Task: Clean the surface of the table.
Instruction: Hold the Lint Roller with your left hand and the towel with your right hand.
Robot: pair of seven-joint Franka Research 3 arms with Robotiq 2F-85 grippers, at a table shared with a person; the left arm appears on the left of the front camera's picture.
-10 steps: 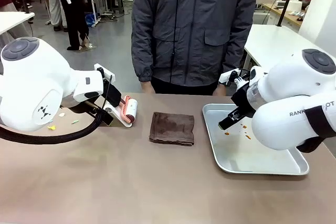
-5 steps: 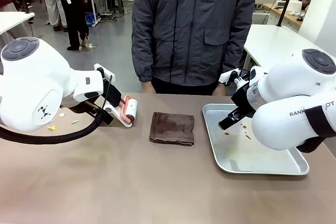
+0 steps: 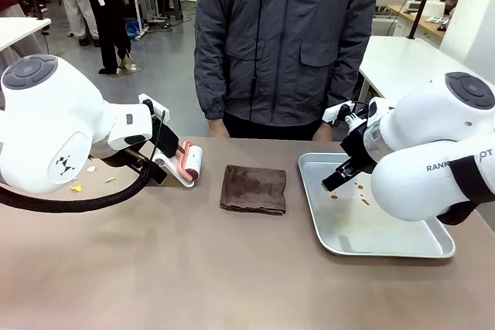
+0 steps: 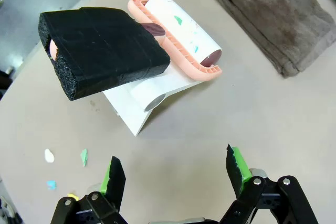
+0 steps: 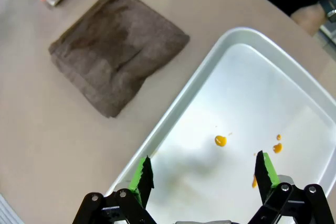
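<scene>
The taupe-brown table point(image 3: 193, 268) carries a folded brown cloth point(image 3: 254, 188) point(image 4: 278, 19) point(image 5: 118, 56) at its middle. A lint roller point(image 3: 188, 164) point(image 4: 178, 35) with a pink frame, a white roll and a black foam handle point(image 4: 102, 48) rests on a white stand at the left. My left gripper point(image 4: 173, 174) hovers open just short of the roller. Small coloured scraps point(image 3: 93, 175) point(image 4: 65, 158) lie on the table at the left. My right gripper point(image 5: 202, 174) stands open above the metal tray point(image 3: 441, 249) point(image 5: 231, 40), which has orange spots point(image 5: 220, 140) in it.
A person in a dark grey jacket point(image 3: 286, 36) stands at the far edge, hands near the table rim. A white-topped table point(image 3: 402, 59) stands behind at the right. The front half of the brown table is bare.
</scene>
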